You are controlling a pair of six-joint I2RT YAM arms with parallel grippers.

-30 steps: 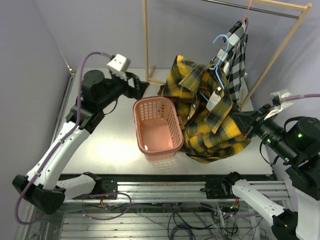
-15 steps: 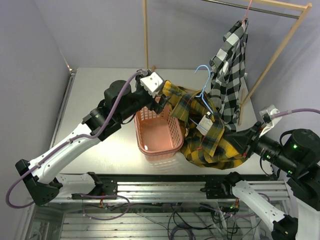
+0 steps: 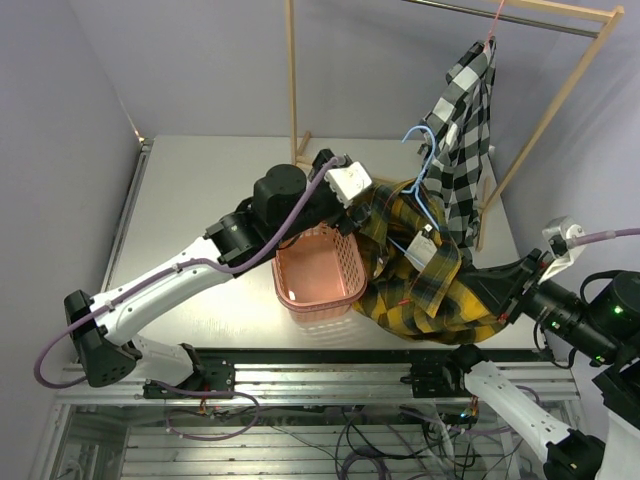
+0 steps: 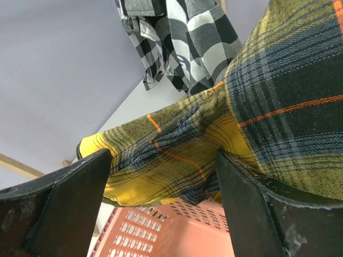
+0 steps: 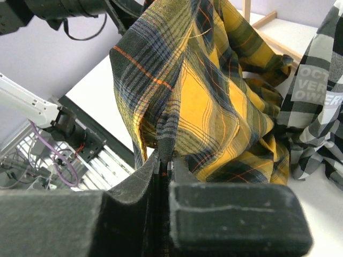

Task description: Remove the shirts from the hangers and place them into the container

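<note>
The yellow-and-dark plaid shirt [image 3: 425, 285] lies bunched on the table right of the salmon-pink basket [image 3: 300, 275], one edge over its rim. A light blue hanger [image 3: 424, 160] still runs into its collar. My right gripper [image 3: 497, 290] is shut on a fold of this shirt [image 5: 182, 96] at its near right side, the jaws [image 5: 165, 160] pinching the cloth. My left gripper [image 4: 163, 176] is open above the basket's [image 4: 177, 230] far end, with plaid cloth [image 4: 177, 155] just in front of its fingers. The black-and-white check shirt [image 3: 468, 120] hangs from a pink hanger [image 3: 493, 28].
A wooden rack frame has an upright [image 3: 292, 70] behind the basket and a slanted leg [image 3: 545, 115] at the right, with a metal rod on top. The check shirt [image 5: 321, 107] hangs close behind the plaid one. The table's near edge [image 3: 330, 350] runs below the basket.
My left arm has swung right from the table's far left to the basket and the plaid shirt. The right gripper has drawn the shirt down and toward the near right.
</note>
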